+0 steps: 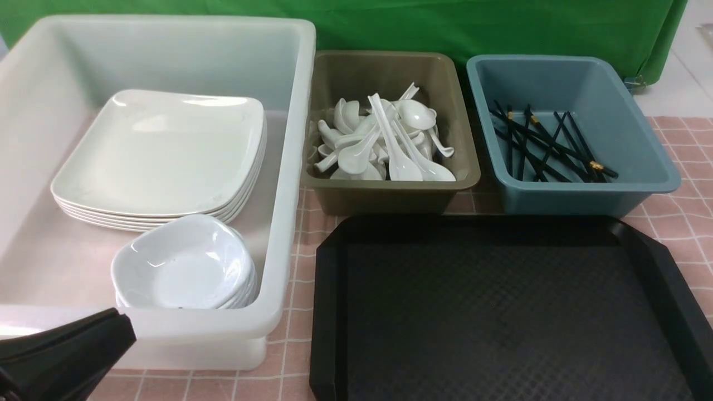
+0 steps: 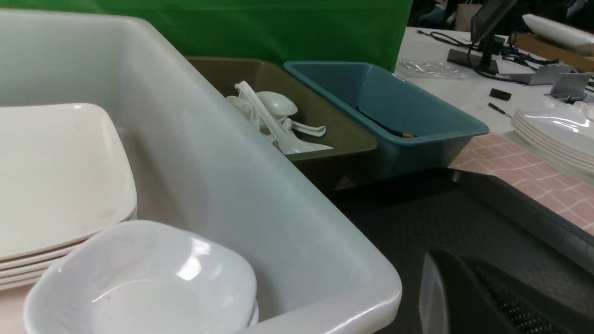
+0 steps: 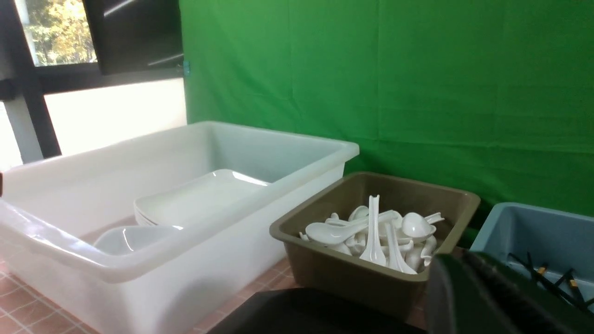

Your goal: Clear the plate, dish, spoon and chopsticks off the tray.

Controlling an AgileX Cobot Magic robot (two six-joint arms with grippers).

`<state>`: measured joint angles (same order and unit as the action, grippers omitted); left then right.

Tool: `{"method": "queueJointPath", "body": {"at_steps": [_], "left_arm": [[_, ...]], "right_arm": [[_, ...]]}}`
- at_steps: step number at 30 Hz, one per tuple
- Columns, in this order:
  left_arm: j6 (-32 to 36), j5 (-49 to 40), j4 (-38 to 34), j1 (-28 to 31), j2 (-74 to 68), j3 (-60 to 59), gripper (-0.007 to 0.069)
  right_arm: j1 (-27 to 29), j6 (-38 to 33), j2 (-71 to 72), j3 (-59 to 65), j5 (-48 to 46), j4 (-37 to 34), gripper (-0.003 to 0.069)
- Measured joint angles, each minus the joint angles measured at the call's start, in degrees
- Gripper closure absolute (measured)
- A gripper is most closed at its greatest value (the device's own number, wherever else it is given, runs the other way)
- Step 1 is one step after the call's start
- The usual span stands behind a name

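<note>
Black left gripper (image 2: 450, 273), jaws closed together; ahead of it, a white plastic tub (image 1: 287, 184) holds stacked white bowl-shaped dishes (image 1: 181, 267) and, farther off, square white plates (image 1: 161, 153). To its right: the black textured tray (image 1: 501, 317), with white soup spoons (image 1: 390, 139) in an olive tub (image 1: 384, 195) and gold-banded black chopsticks (image 1: 557, 147) in a blue tub (image 1: 585, 197) beyond. Black right gripper (image 3: 459, 273): slightly open, jaws opening

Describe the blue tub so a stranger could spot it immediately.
Find the big black tray. Two smaller tubs stand just beyond its far edge; take the right-hand one, the blue tub. It holds thin black chopsticks with gold bands, whereas its olive-brown neighbour holds white soup spoons.
</note>
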<state>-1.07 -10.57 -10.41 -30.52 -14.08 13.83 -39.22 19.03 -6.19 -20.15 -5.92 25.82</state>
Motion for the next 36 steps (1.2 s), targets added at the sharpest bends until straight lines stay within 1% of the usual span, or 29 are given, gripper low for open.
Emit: {"method": "queueJointPath", "body": {"at_steps": [15, 18, 22, 23, 25, 26, 27, 28, 29, 30, 31, 32, 35, 36], "left_arm": [[-0.05, 0.12, 0.0, 0.0, 0.0, 0.0, 0.0627], [1.08, 0.3, 0.08, 0.0, 0.0, 0.0, 0.0627], [2.31, 1.44, 2.38, 0.0, 0.14, -0.15, 0.0626], [2.38, 2.3, 5.02, 0.1, 0.62, -0.77, 0.0627], [2.44, 2.85, 6.46, 0.77, 1.46, -1.57, 0.0627], [2.49, 3.62, 7.23, 2.12, 2.55, -2.66, 0.0627], [2.49, 4.29, 7.47, 4.65, 4.29, -4.15, 0.0627], [2.49, 4.34, 7.47, 5.06, 4.55, -4.38, 0.0627], [2.51, 4.9, 7.47, 8.39, 6.68, -6.09, 0.0627], [2.56, 5.45, 7.47, 10.47, 7.92, -7.2, 0.0627], [2.56, 6.38, 7.47, 14.09, 9.64, -9.39, 0.0627], [2.56, 7.14, 7.47, 15.61, 10.7, -10.44, 0.0627], [2.56, 8.28, 8.65, 22.63, 13.58, -13.9, 0.0625], [2.56, 8.12, 8.75, 23.0, 13.65, -13.95, 0.0625]], "right_arm": [[0.0, 0.0, 0.0, 0.01, 0.07, 0.04, 0.0536], [0.0, 0.0, 0.0, 0.01, 0.09, 0.04, 0.0529], [0.0, 0.0, 0.0, 0.01, 0.13, 0.04, 0.052], [0.0, 0.0, 0.0, 0.01, 0.13, 0.04, 0.0516], [0.0, 0.0, 0.0, 0.01, 0.13, 0.04, 0.051], [0.0, 0.0, 0.0, 0.01, 0.13, 0.04, 0.0507], [0.0, 0.0, 0.0, 0.01, 0.13, 0.04, 0.0505], [0.0, 0.0, 0.0, 0.01, 0.13, 0.04, 0.0505], [0.0, 0.0, 0.0, 0.01, 0.13, 0.04, 0.0503], [0.0, 0.0, 0.0, 0.01, 0.13, 0.04, 0.0501], [0.0, 0.0, 0.0, 0.01, 0.13, 0.04, 0.0498], [0.0, 0.0, 0.0, 0.01, 0.13, 0.04, 0.0496], [0.0, 0.0, 0.02, 0.01, 0.13, 0.04, 0.0491], [0.0, 0.0, 0.02, 0.01, 0.13, 0.04, 0.0491]]}}
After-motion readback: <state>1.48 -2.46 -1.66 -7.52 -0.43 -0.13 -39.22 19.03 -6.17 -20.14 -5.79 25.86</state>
